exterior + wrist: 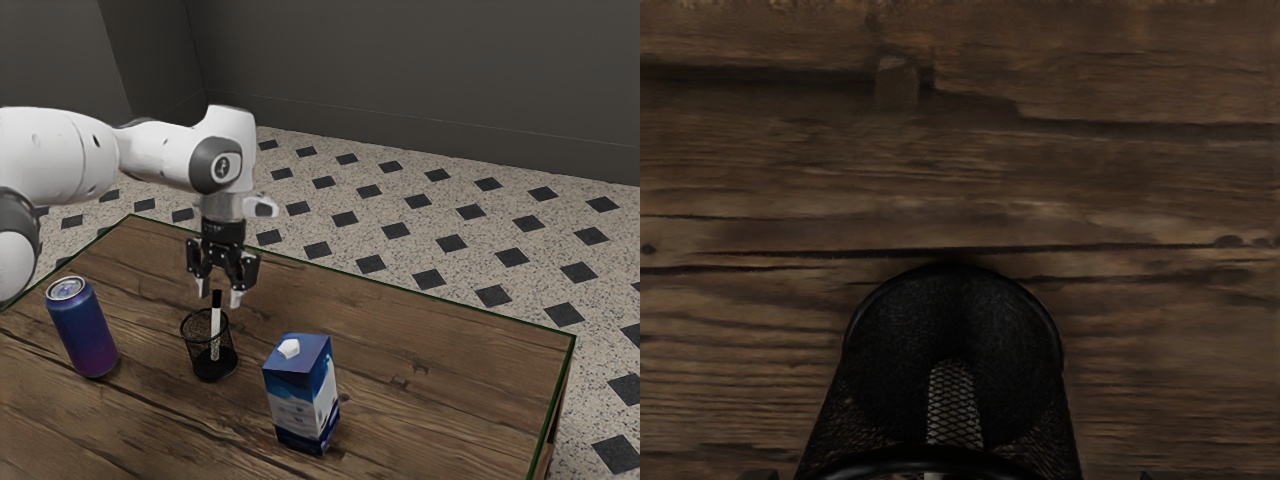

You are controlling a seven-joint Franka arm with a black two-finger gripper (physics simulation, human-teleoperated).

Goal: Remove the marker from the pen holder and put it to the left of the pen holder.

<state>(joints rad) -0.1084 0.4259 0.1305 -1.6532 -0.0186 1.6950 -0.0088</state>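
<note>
Nearest, a blue-and-white milk carton (302, 395) on the wooden table (430, 400); then the drinks can (85, 335) and the black wire-mesh pen holder (205, 370). Marker (215, 325) inside the holder, near upright, white barrel, black end above the rim. Likely light, stiff, smooth enough to slip or roll; not fragile. Best hold: the exposed upper end, squarely, then straight up, since a tilted pull could drag the light holder. Gripper (219, 292) just over it, fingers spread, nothing pinched; a little lowering seems needed before closing. Beyond, checkered floor (450, 220), grey wall (400, 80).
</note>
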